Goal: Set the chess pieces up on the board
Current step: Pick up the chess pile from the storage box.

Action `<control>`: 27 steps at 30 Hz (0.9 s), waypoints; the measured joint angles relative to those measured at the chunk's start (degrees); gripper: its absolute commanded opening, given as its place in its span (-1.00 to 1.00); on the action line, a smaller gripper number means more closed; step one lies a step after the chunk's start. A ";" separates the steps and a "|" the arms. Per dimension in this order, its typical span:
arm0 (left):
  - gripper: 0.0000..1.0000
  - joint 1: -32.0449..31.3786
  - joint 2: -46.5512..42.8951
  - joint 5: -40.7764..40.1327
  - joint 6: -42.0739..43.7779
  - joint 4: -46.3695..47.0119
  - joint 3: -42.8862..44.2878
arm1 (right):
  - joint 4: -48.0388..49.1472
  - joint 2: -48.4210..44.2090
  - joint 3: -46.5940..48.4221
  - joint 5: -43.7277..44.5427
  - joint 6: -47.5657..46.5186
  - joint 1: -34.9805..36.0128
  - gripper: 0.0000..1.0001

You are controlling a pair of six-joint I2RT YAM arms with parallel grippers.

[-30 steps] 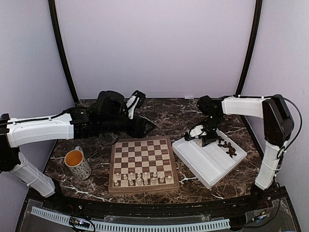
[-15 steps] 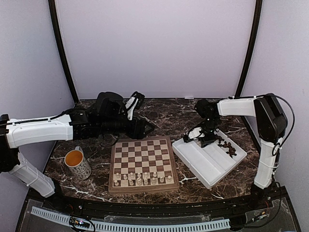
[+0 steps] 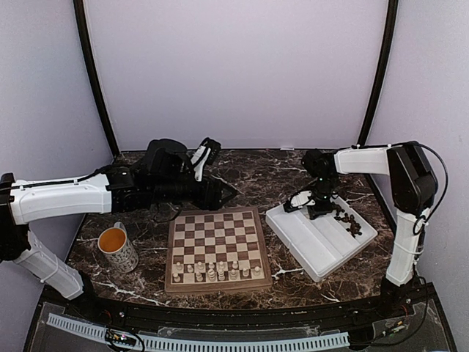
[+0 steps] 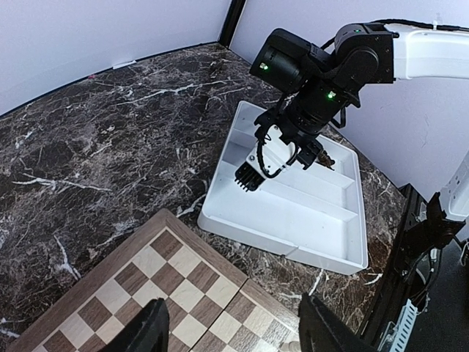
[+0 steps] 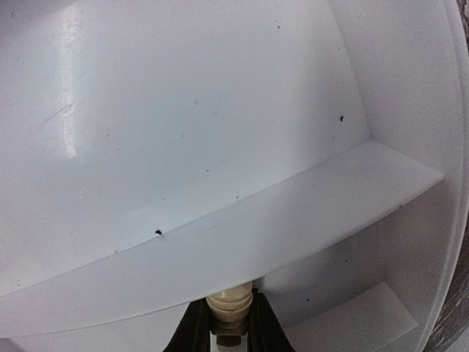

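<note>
The board [image 3: 218, 213] lies at the table's middle, and pale chess pieces [image 3: 212, 271] stand in its two near rows. My right gripper [image 5: 229, 326] is down in the white tray [image 5: 220, 242], shut on a pale cream chess piece [image 5: 229, 306] next to a divider wall. From above, this gripper [image 3: 320, 209] is at the tray's far end, beside a heap of dark chess pieces [image 3: 348, 224]. My left gripper [image 4: 238, 334] hangs open and empty above the board's far edge.
A mug [image 3: 117, 248] of orange liquid stands left of the board. The white tray [image 3: 322, 246] sits askew to the right of the board, with long compartments. The left arm stretches across the table behind the board. Walls close off the back and sides.
The right gripper has shut on the pale cream piece in the tray. The tray has slid slightly to the right. The left arm has stayed still.
</note>
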 measured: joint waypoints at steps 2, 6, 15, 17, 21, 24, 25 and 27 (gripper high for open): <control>0.25 0.00 0.33 0.46 0.02 0.33 0.00 | -0.09 -0.02 0.00 -0.09 1.01 -0.13 -0.77; 0.24 0.00 1.22 1.31 0.04 0.96 0.00 | -0.92 -0.31 0.11 -0.50 3.61 -0.72 -0.78; 0.19 0.00 6.12 4.90 -1.64 6.29 0.37 | -5.86 -9.53 0.13 -5.16 9.05 -4.52 -0.78; 0.16 0.00 7.89 6.45 -2.78 8.24 0.66 | -7.10 -12.22 0.57 -7.48 10.47 -4.44 -0.77; 0.12 -0.22 11.82 9.68 -5.03 12.39 2.01 | -8.44 -15.91 2.05 -13.29 13.94 -3.54 -0.77; 0.09 -0.92 15.10 11.54 -6.69 16.11 3.34 | -8.55 -17.90 2.01 -18.18 16.87 -1.73 -0.76; 0.08 -1.36 16.28 12.11 -7.30 17.16 4.00 | -8.39 -18.47 1.88 -19.91 17.75 -0.94 -0.76; 0.07 -2.27 18.53 13.14 -8.31 19.12 5.35 | -7.78 -19.76 1.11 -23.06 19.63 0.66 -0.76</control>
